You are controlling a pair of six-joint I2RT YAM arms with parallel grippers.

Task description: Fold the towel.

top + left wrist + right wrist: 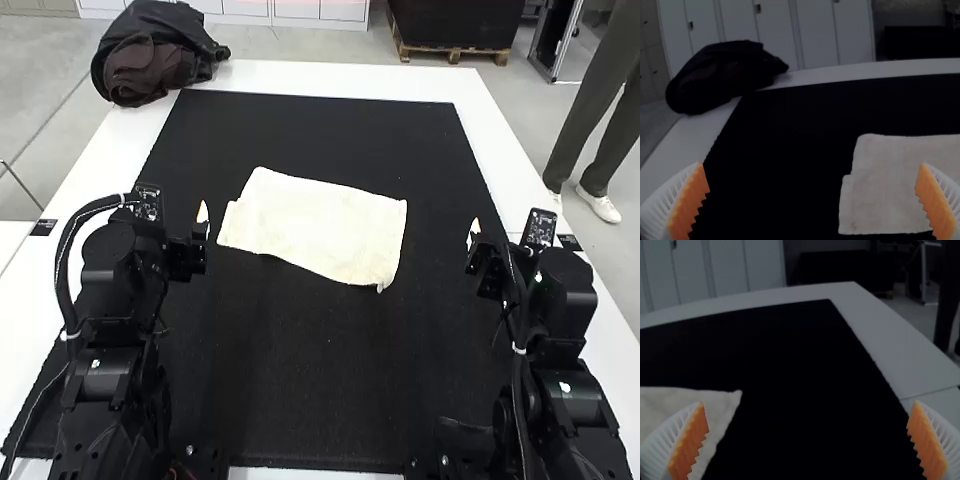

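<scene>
Towel: cream cloth (315, 225) lying flat on the black mat (330, 380), between the two grippers and a little beyond them, its long sides set slightly aslant
Towel's left end: stepped outline, a narrower strip jutting out past the main part near the corner closer to the arms; whether that is a fold or how many layers lie there, I cannot tell
Towel's right end: fairly straight edge, with a tiny nub poking out at the near corner
Towel's surface: small creases, mostly smooth
Left gripper: (202, 222) near the towel's left end, touching none of the cloth
Left fingers: white and ribbed with orange pads (689, 202), spread wide, nothing pinched; the left wrist view shows the towel's stepped end out past them
Right gripper: (474, 234) off the towel's right end, apart from it
Right fingers: the same white ribs and orange pads (689, 442), also spread wide and holding nothing; the right wrist view shows a corner of the towel lying flat
Mat: spread over the middle of the white table (340, 76), under the whole towel
Dark bundle: (150, 50) heaped at the table's far left corner, brownish cloth in its folds, well apart from the towel
</scene>
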